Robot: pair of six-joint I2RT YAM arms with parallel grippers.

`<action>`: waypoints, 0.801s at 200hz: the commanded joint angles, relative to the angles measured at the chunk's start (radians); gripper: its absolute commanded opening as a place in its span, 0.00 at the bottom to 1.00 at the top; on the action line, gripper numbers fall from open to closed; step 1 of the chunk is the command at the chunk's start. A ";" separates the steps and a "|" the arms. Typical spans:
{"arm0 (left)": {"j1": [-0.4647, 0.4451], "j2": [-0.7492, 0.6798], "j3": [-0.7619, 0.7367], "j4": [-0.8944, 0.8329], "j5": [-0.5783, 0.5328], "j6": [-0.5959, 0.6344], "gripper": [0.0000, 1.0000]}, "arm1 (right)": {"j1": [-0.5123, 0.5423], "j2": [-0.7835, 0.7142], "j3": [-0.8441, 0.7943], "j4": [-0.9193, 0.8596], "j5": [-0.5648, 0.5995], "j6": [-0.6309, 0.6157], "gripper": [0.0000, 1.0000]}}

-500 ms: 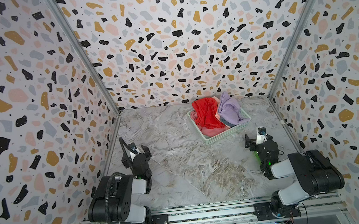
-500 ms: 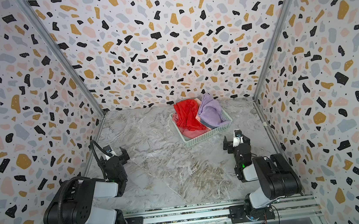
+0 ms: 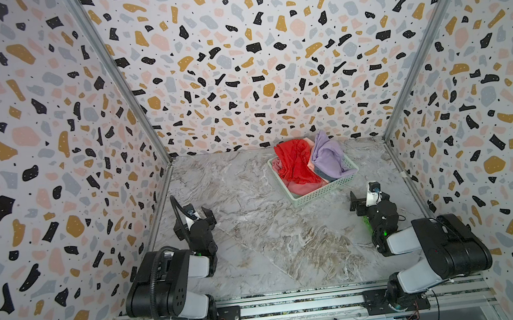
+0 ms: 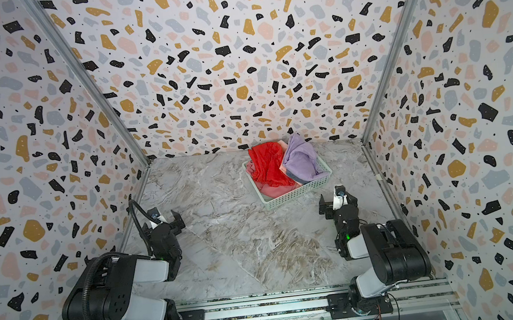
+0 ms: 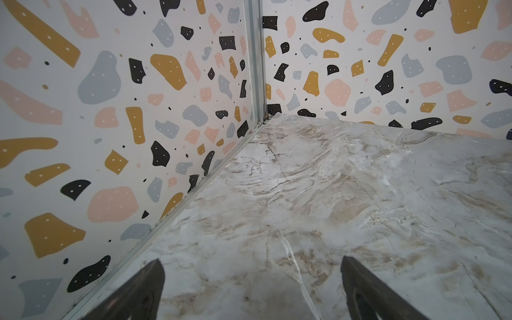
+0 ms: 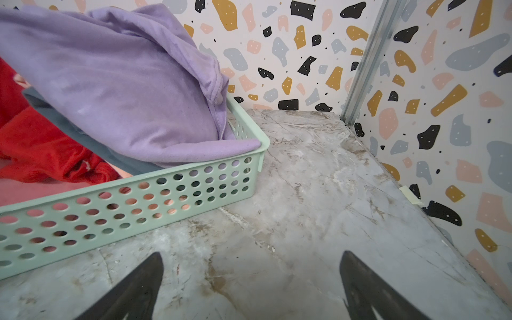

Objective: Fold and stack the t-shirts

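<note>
Laundry waits in a pale green basket (image 3: 323,189), a shallow rectangular plastic tray whose walls are punched with rows of round holes. It sits at an angle on the marble-patterned desk (image 3: 256,232).

The lavender t-shirt (image 6: 124,91) is soft and matte with a stitched hem. It mounds highest at one end of the basket and drapes over the rim. The red t-shirt (image 3: 296,163), bright and heavily wrinkled, fills the other end. Beneath them, the salmon pink t-shirt (image 3: 300,189) lies against the basket's near wall. A sliver of the blue-grey t-shirt (image 6: 66,122) shows under the lavender one.

The right fingers (image 6: 133,291), black and tapered, stand wide apart and empty over bare desk. They are just outside the basket's near wall, by its lavender end. The left fingers (image 5: 138,291), equally spread and holding nothing, hang well apart from the basket, close to a terrazzo-print wall (image 5: 83,138).

Against the frames half a second earlier, nothing has visibly moved: arms, basket and shirts keep their places.
</note>
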 commanded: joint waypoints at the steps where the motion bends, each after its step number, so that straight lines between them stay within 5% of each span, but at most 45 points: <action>1: -0.003 -0.017 0.002 0.055 -0.005 0.006 0.99 | -0.002 -0.017 0.007 0.009 -0.004 -0.009 0.99; 136: -0.003 -0.015 0.004 0.055 -0.005 0.006 1.00 | -0.001 -0.016 0.007 0.013 -0.002 -0.007 0.99; 160: -0.004 -0.102 0.017 -0.016 0.031 0.029 0.99 | 0.050 -0.076 -0.009 0.007 0.011 -0.072 0.99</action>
